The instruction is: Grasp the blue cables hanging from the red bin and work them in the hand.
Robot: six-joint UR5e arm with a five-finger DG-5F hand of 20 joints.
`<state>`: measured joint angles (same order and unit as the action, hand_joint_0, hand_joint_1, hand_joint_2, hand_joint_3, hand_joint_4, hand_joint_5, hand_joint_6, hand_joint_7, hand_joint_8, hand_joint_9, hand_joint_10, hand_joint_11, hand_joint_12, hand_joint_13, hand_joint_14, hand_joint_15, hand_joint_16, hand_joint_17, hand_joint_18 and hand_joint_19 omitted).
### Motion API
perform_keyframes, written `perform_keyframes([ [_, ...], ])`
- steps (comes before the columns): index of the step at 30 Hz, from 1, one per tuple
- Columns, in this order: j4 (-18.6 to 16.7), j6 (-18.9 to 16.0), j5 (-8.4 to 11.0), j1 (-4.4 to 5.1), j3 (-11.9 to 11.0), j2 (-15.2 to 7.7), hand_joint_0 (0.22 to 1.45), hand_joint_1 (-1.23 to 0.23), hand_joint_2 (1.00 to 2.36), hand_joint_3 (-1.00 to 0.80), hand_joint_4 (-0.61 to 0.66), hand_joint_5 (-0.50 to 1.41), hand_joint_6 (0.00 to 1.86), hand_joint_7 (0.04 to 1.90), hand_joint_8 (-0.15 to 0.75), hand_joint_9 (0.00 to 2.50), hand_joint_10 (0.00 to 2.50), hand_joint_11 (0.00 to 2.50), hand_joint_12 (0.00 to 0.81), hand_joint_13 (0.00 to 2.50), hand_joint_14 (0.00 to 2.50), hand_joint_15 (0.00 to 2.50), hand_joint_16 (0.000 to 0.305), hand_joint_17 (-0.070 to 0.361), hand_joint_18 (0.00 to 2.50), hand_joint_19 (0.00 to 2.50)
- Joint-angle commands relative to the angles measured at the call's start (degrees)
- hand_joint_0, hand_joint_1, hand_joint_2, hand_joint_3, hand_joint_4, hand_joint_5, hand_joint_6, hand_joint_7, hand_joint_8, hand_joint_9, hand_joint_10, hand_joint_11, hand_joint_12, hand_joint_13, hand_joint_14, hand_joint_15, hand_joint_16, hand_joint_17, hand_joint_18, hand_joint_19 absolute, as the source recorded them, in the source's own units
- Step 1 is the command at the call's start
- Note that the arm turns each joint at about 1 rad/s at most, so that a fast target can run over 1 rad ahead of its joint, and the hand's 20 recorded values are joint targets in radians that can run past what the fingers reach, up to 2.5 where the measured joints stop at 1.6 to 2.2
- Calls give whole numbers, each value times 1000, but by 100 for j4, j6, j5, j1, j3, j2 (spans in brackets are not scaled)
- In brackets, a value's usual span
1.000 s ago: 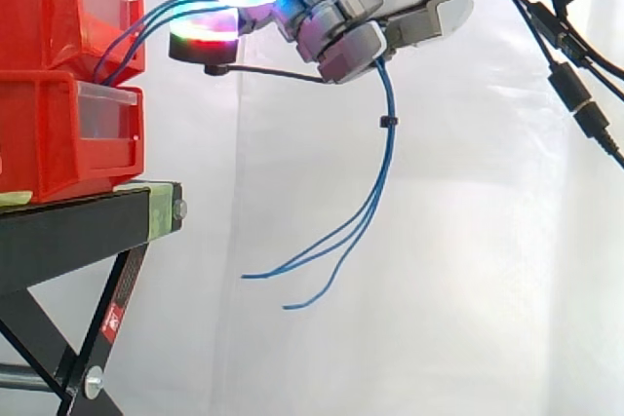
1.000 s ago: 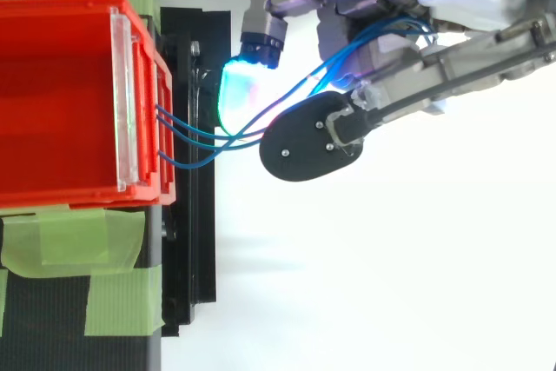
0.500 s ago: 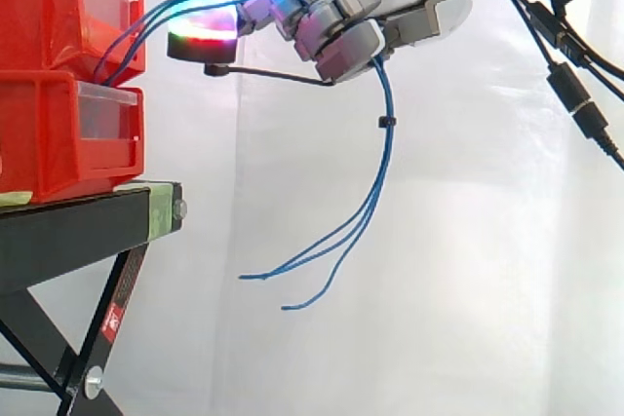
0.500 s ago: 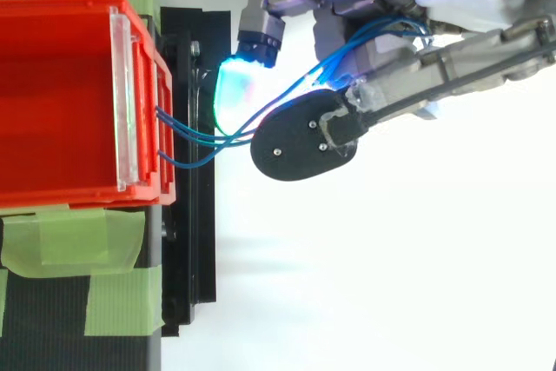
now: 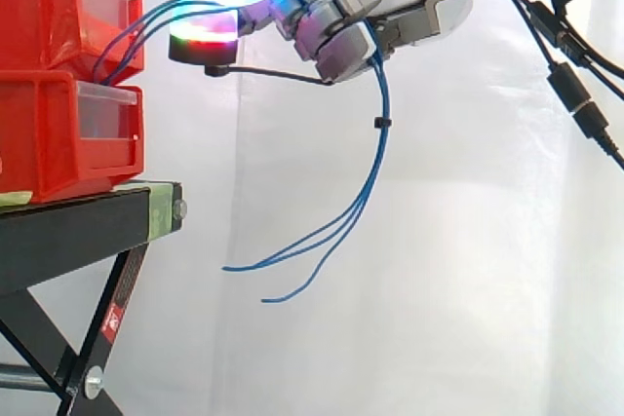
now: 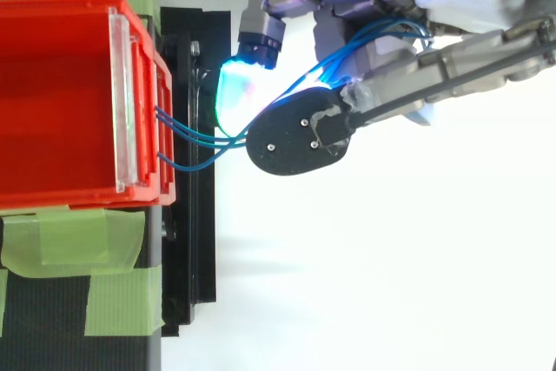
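The hand (image 5: 327, 17) curls its fingers around the thin blue cables (image 5: 378, 122), running slack from the red plastic bin (image 6: 61, 8). Their loose ends dangle below, free for working.

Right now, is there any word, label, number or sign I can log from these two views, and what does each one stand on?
Red and white sticker on the leg of the black stand: it carries print, but it is too small to read.
Red bins, blue cables, green tape and the hand: no text on any of them.
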<state>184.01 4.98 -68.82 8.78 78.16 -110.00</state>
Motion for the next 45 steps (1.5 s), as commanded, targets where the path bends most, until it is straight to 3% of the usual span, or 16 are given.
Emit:
perform_keyframes([
  [1, -5, -6, 0, 1, -3, -3, 1067, -650, 1026, 259, 307, 292, 213, 1244, 440, 453, 2500, 2500, 467, 822, 2500, 1353, 56, 126, 1197, 1088],
  [7, -5, 3, 0, 1, -3, -3, 828, -642, 1672, 32, 330, 278, 233, 1224, 452, 396, 2500, 2500, 494, 806, 2500, 1342, 66, 148, 1180, 921],
  [11, -5, 3, -9, 1, -3, -3, 749, -641, 1840, -37, 343, 265, 242, 1205, 460, 367, 2500, 2500, 508, 786, 2500, 1338, 72, 163, 1175, 830],
  [12, -5, -6, -9, 1, -3, -3, 744, -682, 1759, -64, 355, 263, 248, 1213, 464, 358, 2500, 2500, 518, 795, 2500, 1315, 75, 169, 1183, 815],
  [13, -5, -6, 0, 1, -3, 5, 767, -729, 1515, -102, 374, 266, 249, 1209, 475, 363, 2500, 2500, 517, 804, 2500, 1305, 77, 174, 1204, 814],
  [14, -5, -6, 0, 1, 6, -3, 783, -735, 1432, -117, 372, 266, 248, 1210, 473, 362, 2500, 2500, 517, 804, 2500, 1305, 77, 174, 1206, 810],
  [15, -5, 3, 0, 1, -3, -3, 882, -751, 1105, -125, 362, 266, 229, 1226, 463, 362, 2500, 2500, 506, 791, 2500, 1281, 73, 164, 1195, 891],
  [16, -5, -6, 0, 1, -3, -3, 900, -726, 1007, -243, 336, 265, 204, 1250, 454, 357, 2500, 2500, 496, 769, 2500, 1321, 66, 148, 1192, 1052],
  [20, -5, -6, 0, -8, -3, -3, 879, -677, 1015, -480, 298, 264, 226, 1304, 434, 378, 2500, 2500, 452, 745, 2500, 1399, 51, 114, 1225, 1443],
  [23, -5, -6, 0, 1, -3, -3, 878, -640, 1013, -630, 296, 268, 350, 1273, 430, 416, 2500, 2500, 444, 777, 2500, 1390, 49, 111, 1270, 1473],
  [29, 4, -6, -9, 1, 6, -3, 870, -629, 1011, -717, 300, 271, 435, 1242, 434, 448, 2500, 2500, 450, 803, 2500, 1406, 50, 112, 1294, 1464],
  [32, 21, -6, -9, 1, 6, 5, 905, -628, 1015, -581, 296, 272, 434, 1240, 435, 452, 2500, 2500, 450, 804, 2500, 1424, 50, 112, 1296, 1473],
  [38, 12, -6, 0, 1, -3, -3, 959, -673, 1019, -256, 297, 280, 241, 1286, 431, 423, 2500, 2500, 460, 793, 2500, 1455, 52, 116, 1290, 1458],
  [41, 12, -6, 0, 1, -3, -3, 1008, -764, 1005, 66, 307, 260, 268, 1266, 449, 317, 2500, 2500, 495, 711, 2500, 1524, 61, 136, 1133, 1186],
  [42, 12, -6, 0, -8, -3, -3, 992, -786, 1063, 138, 318, 239, 312, 1245, 454, 285, 2500, 2500, 511, 671, 2500, 1564, 64, 145, 1083, 1070],
  [45, 4, -6, 0, 1, -3, -3, 962, -803, 1187, 196, 299, 185, 363, 1218, 456, 166, 2500, 2500, 518, 528, 2500, 1603, 64, 144, 965, 991],
])
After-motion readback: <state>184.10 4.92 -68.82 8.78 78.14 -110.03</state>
